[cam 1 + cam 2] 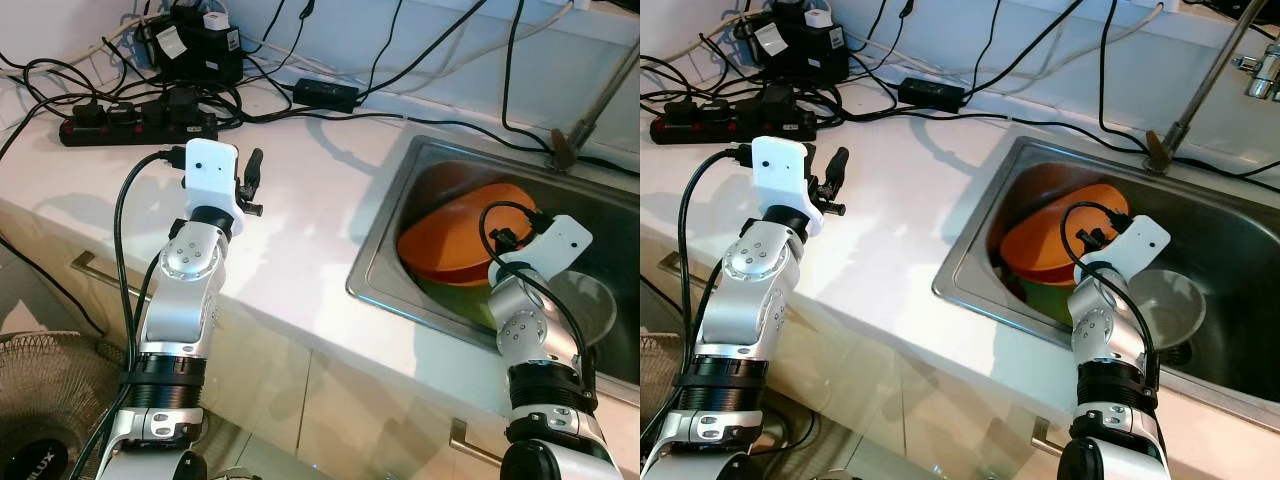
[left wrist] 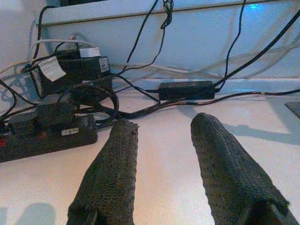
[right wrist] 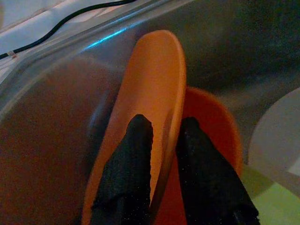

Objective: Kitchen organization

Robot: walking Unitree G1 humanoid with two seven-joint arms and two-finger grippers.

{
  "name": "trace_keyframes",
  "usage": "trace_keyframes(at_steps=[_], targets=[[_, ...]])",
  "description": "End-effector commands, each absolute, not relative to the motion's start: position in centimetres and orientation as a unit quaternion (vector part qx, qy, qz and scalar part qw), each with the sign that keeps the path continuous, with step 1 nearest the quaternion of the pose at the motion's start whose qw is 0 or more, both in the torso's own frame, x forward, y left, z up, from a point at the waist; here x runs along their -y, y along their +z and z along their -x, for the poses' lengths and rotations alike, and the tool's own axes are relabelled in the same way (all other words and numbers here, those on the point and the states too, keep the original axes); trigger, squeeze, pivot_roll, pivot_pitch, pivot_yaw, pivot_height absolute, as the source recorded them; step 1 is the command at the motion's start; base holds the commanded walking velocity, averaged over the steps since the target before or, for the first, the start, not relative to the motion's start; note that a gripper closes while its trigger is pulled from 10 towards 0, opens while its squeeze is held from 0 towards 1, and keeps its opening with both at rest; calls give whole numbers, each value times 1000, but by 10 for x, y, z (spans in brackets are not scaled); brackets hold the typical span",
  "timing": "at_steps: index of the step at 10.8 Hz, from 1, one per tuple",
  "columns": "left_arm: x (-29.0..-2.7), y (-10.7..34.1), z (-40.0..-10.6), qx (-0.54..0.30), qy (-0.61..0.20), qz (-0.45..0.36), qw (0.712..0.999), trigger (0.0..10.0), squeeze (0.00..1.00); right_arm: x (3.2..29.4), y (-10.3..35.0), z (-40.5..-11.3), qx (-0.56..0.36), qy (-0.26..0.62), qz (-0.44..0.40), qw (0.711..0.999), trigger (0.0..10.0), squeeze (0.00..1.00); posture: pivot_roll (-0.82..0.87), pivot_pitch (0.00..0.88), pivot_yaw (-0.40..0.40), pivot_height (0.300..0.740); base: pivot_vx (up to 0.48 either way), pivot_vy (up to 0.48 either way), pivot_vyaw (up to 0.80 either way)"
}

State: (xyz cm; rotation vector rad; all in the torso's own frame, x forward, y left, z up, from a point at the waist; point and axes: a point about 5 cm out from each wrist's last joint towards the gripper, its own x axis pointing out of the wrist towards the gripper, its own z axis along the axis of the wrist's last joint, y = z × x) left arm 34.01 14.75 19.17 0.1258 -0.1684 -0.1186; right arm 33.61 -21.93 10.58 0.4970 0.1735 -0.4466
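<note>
Right wrist view: right gripper (image 3: 164, 133) pinching rim of one orange plate (image 3: 150, 98); left gripper (image 2: 161, 136) wide, holding nothing.

black power strip (image 1: 135, 122) on white counter (image 1: 300, 230) | adapter brick (image 1: 325, 95) near wall | tangled cables (image 1: 420, 60)

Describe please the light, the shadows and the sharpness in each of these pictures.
Head views: bright and sharp, the white countertop carrying soft arm shadows. Left wrist view: sharp cables, the left gripper blurred, bluish cast on the wall. Right wrist view: dim and soft, a blue glint on the steel sink, the right gripper astride the orange plate's rim.
</note>
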Motion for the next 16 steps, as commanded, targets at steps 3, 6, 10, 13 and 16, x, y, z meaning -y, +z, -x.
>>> trace_keyframes(at_steps=[3, 6, 10, 13, 16], targets=[[-142, 186, -340, 75, -67, -72, 992, 10000, 0, 220, 113, -341, -80, -212, -224, 948, 10000, 0, 134, 0, -85, 740, 0, 0, 0], [-139, 185, -341, 71, -73, -81, 992, 10000, 0, 221, 115, -341, -76, -214, -206, 952, 10000, 0, 132, 0, -86, 740, 0, 0, 0], [-138, 185, -342, 72, -76, -86, 991, 10000, 0, 223, 135, -343, -35, -215, -65, 974, 10000, 0, 126, 0, -84, 740, 0, 0, 0], [-137, 183, -342, 68, -80, -93, 990, 10000, 0, 222, 142, -344, -21, -217, -6, 976, 10000, 0, 126, 0, -86, 740, 0, 0, 0], [-134, 181, -342, 68, -92, -95, 989, 10000, 0, 209, 149, -345, 5, -182, -17, 983, 10000, 0, 120, 0, -83, 740, 0, 0, 0]])
